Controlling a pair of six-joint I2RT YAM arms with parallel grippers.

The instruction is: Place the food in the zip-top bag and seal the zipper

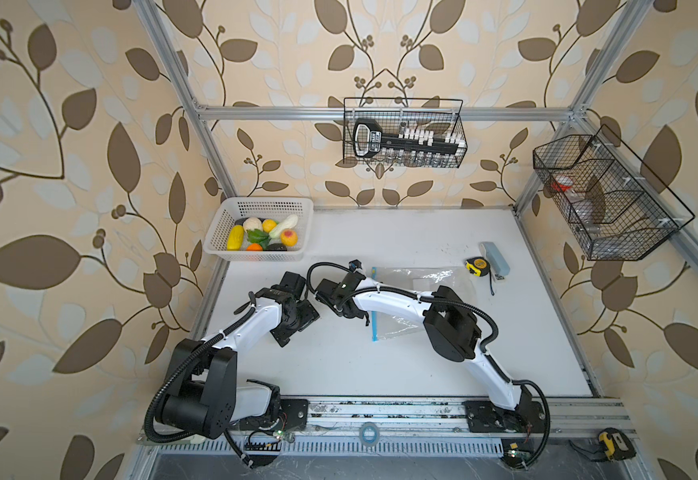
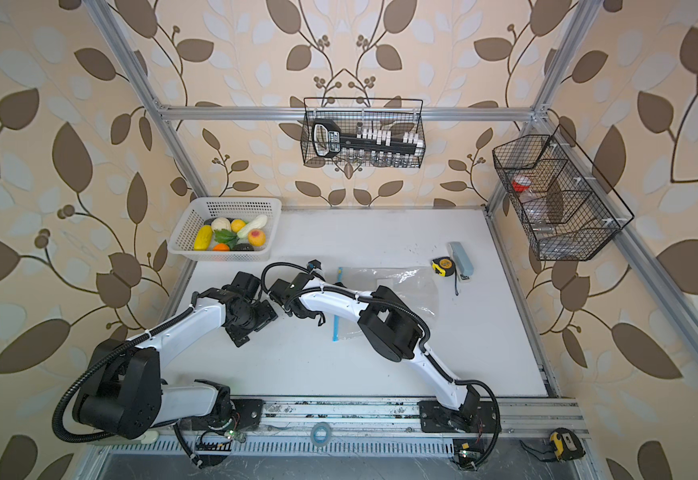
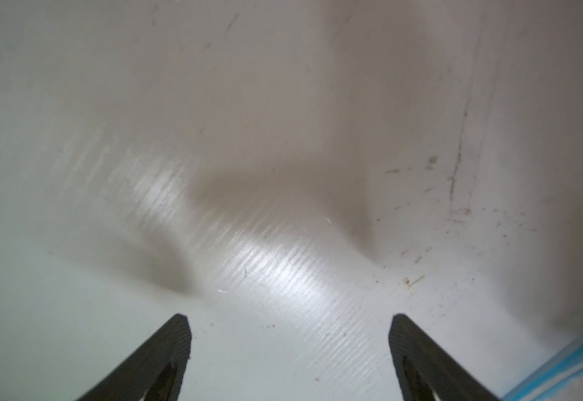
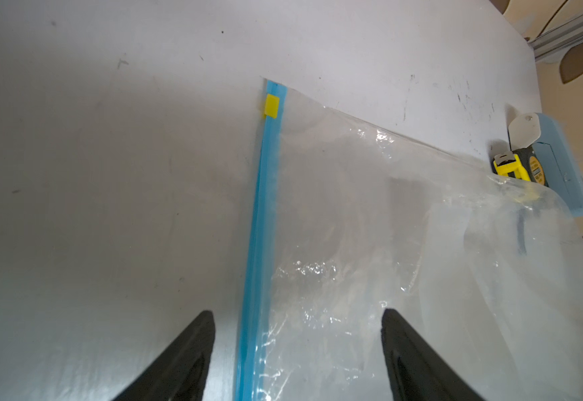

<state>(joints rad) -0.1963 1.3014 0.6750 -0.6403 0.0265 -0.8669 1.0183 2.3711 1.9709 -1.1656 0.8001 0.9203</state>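
Observation:
The food [image 1: 262, 237] [image 2: 230, 235] lies heaped in a white perforated basket [image 1: 255, 207] at the back left. The clear zip-top bag [image 1: 434, 276] [image 4: 387, 243] lies flat mid-table, partly under my right arm. Its blue zipper [image 4: 264, 222] [image 1: 376, 326] runs along the left edge, with a yellow slider [image 4: 272, 106] at the far end. My right gripper [image 4: 297, 319] hangs open just above the bag, its jaws either side of the zipper and the mouth edge. My left gripper [image 3: 288, 326] is open over bare table, left of the bag, with the zipper [image 3: 578, 364] at its side.
A yellow tape measure [image 1: 477, 266] [image 4: 519, 166] and a pale blue box [image 1: 496, 257] sit just beyond the bag's far right corner. Two black wire baskets [image 1: 405, 133] [image 1: 605, 195] hang on the walls. Another tape measure [image 1: 611, 444] lies on the front rail.

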